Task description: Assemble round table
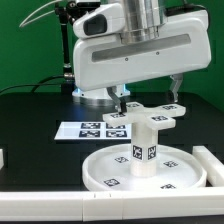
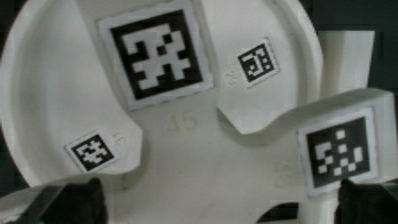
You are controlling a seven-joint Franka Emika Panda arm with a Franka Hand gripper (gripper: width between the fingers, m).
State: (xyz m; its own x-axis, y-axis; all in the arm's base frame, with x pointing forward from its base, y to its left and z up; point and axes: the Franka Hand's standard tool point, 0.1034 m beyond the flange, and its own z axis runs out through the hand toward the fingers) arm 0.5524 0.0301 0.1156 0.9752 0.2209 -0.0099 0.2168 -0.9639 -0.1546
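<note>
Hovering gripper [image 1: 144,98] above cross-shaped foot [image 1: 150,116]

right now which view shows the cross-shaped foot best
The exterior view: the cross-shaped foot shows nearly whole, sitting atop the upright leg on the disc top, under the gripper. The wrist view shows only close-up marked arms of the cross-shaped foot, not its full outline.

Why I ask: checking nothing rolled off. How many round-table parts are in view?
3. The disc top lies on the table, the leg stands upright on its middle, and the cross-shaped foot sits atop the leg. Others may be hidden.
</note>
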